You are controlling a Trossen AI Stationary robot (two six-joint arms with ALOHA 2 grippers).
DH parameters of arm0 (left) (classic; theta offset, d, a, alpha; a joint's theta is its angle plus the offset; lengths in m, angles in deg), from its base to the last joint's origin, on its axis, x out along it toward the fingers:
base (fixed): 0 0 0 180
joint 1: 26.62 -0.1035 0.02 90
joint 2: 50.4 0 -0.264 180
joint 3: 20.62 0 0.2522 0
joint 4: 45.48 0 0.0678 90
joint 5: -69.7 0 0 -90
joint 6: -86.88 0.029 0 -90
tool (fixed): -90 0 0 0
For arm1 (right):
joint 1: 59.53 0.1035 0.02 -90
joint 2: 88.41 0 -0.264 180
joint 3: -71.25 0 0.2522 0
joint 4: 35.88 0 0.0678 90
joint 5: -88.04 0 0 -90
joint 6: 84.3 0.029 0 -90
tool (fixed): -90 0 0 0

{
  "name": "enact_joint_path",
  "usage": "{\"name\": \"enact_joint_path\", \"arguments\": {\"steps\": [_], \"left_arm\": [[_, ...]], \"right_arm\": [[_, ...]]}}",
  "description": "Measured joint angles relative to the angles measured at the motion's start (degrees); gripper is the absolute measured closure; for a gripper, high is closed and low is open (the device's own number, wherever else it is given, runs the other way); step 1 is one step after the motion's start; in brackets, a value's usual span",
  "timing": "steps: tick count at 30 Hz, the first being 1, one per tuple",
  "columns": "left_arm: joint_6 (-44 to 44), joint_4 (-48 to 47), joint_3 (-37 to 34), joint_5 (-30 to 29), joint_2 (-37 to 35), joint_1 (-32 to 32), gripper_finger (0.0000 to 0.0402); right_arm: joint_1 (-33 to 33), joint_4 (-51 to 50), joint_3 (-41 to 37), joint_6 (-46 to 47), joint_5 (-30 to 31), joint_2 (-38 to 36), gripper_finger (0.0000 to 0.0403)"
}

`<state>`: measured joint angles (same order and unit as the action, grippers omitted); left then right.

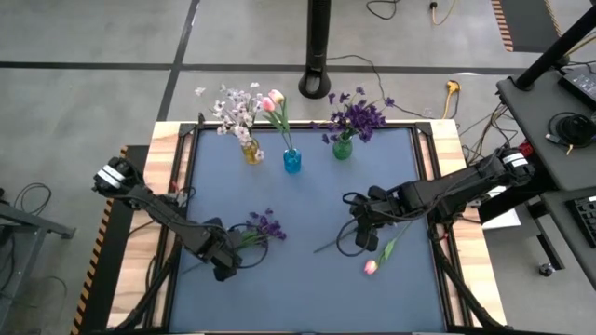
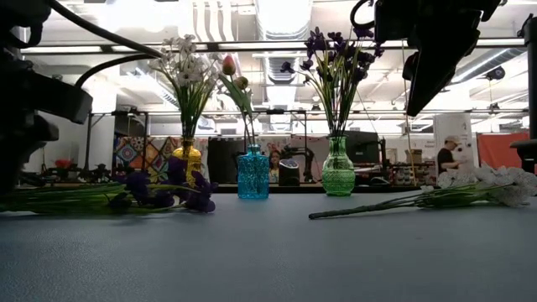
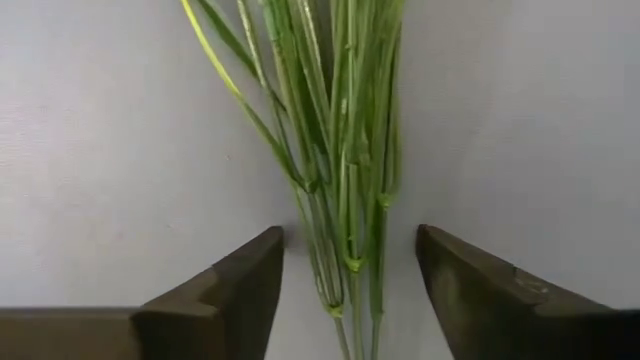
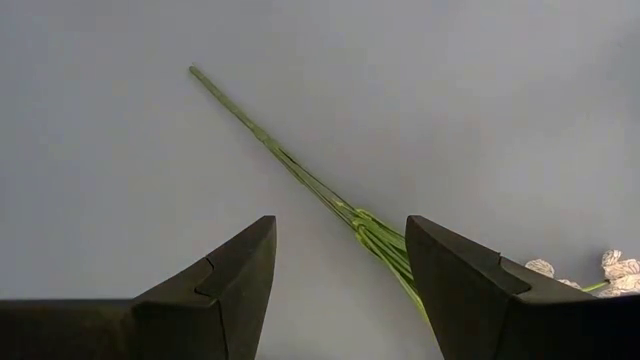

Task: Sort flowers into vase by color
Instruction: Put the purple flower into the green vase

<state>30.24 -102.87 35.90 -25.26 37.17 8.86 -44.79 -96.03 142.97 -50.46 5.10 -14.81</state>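
Left hand (image 3: 345, 290): wide, straddling purple flower (image 1: 267, 224) stems, lower left | right hand (image 4: 340, 270): wide, empty | risk: stems slip sideways, partial grip

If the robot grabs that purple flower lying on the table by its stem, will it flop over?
Probably a little. The purple flower has a long thin stem with blooms at one end, so that end may droop. It looks light. The left gripper straddles its stems, fingers open; thin stems might slip or twist.

black pole base (image 1: 318, 82) and cables (image 1: 447, 104) beyond the table
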Motion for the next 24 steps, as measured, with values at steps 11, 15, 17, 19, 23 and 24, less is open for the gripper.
{"name": "enact_joint_path", "arguments": {"steps": [11,15,17,19,23,24], "left_arm": [[-0.3,-0.3,-0.2,0.3,-0.3,0.0,0.0300],[-0.2,-0.4,-0.2,0.3,-0.3,0.0,0.0332],[-0.2,-0.4,-0.2,0.2,-0.3,0.0,0.0346],[-0.2,-0.3,-0.2,0.0,-0.3,0.0,0.0360],[1.2,-0.2,0.6,-0.9,-0.3,0.0,0.0390],[2.0,0.0,1.1,-2.1,-0.4,0.0,0.0394]], "right_arm": [[0.0,0.0,0.0,0.0,0.4,0.0,0.0188],[0.0,0.1,0.0,0.0,0.4,0.0,0.0188],[0.0,0.2,0.0,0.0,0.4,0.0,0.0188],[0.0,0.2,0.0,-0.3,0.4,0.0,0.0188],[0.0,0.2,0.0,-0.9,0.4,0.0,0.0188],[0.0,0.2,0.0,-1.5,0.4,0.0,0.0188]]}}
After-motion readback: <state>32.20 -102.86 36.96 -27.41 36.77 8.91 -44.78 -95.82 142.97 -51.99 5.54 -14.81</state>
